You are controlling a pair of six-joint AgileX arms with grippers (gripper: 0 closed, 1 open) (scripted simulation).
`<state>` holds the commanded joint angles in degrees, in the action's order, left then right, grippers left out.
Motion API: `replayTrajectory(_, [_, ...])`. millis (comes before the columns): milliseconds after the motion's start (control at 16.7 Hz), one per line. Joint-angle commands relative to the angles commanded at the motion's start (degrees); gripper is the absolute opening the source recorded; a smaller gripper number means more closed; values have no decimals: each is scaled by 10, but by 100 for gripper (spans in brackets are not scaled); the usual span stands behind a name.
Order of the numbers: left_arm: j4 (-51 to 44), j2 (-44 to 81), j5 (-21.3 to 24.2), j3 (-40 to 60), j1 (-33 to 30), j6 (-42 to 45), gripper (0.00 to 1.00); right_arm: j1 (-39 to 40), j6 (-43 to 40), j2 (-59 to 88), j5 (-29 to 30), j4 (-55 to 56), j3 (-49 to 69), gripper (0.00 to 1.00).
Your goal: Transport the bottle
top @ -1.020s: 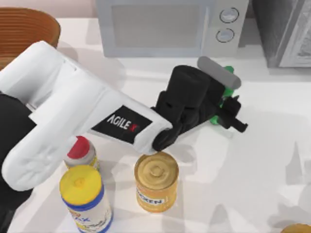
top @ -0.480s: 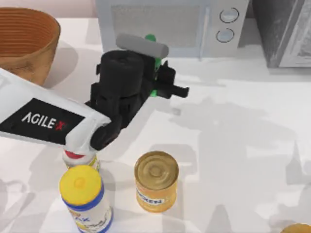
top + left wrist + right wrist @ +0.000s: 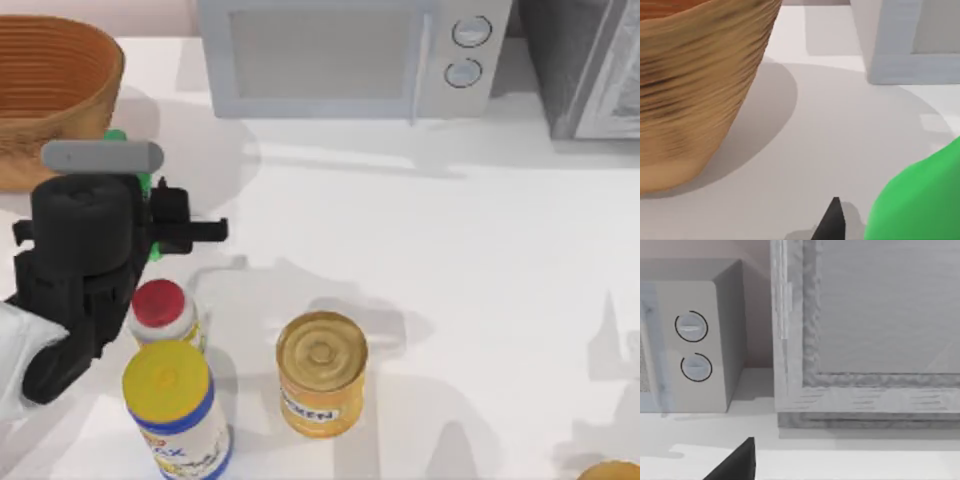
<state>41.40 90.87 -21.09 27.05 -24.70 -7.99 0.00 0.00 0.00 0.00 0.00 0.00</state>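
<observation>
At the table's near left stand a yellow-lidded canister (image 3: 175, 408), a red-capped bottle (image 3: 162, 312) and a tin can (image 3: 321, 372). Behind them the left gripper (image 3: 150, 205) appears clamped on the green bottle (image 3: 145, 185), which is largely hidden beneath it, beside the wicker basket (image 3: 50, 90). Farther back stands the microwave (image 3: 345, 55).

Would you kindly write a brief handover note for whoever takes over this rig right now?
Left gripper: shut on the bottle, at the table's left side beside the wicker basket.
Right gripper: one finger tip shows near the microwave; arm idle.
Done: bottle picked up and held off the table.
Left: set it down at its destination, probably the basket, and release.
</observation>
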Motion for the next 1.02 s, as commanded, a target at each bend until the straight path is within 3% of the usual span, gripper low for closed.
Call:
replayTrajectory(420, [6, -3, 2, -7, 4, -1, 0, 0, 0, 0, 0, 0, 0, 100])
replayTrajectory(780, [122, 57, 30, 30, 42, -6, 0, 0, 0, 0, 0, 0, 0, 100])
replayTrajectory(1020, [150, 138, 34, 62, 54, -1, 0, 0, 0, 0, 0, 0, 0, 100])
